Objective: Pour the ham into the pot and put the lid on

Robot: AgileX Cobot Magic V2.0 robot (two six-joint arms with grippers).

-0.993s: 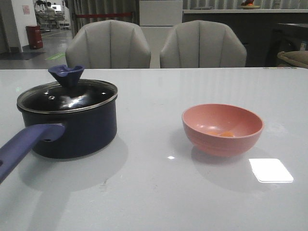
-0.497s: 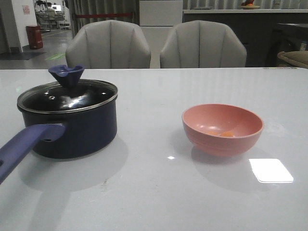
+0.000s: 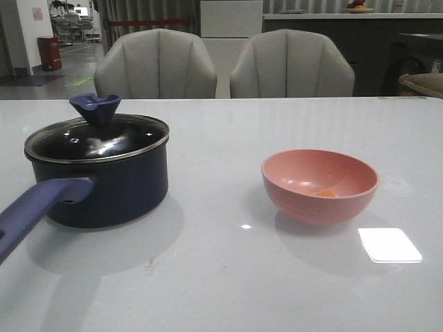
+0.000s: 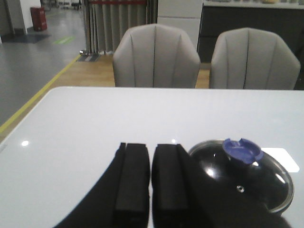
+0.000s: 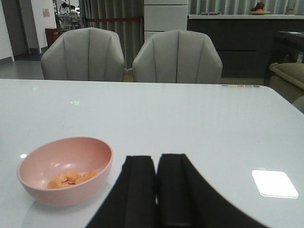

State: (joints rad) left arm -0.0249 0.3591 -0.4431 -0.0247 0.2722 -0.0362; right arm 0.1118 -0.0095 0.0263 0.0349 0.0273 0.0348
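At left of the front frame: pot [image 3: 104, 181], lid [image 3: 97, 138] seated. At right: ham [image 3: 325, 193] in pink bowl [image 3: 320, 185]. No shift since prior frames; task not begun. Left gripper [image 4: 150, 183] and right gripper [image 5: 156, 190]: jaws closed, empty.

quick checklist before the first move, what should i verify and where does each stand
1. Lid off the pot: not ok, it sits on the rim.
2. Ham in the pink bowl: ok.
3. Bowl upright on the table: ok.
4. Left hand free: ok, shut and empty.
5. Right hand free: ok, shut and empty.
6. Pot empty inside: cannot tell.
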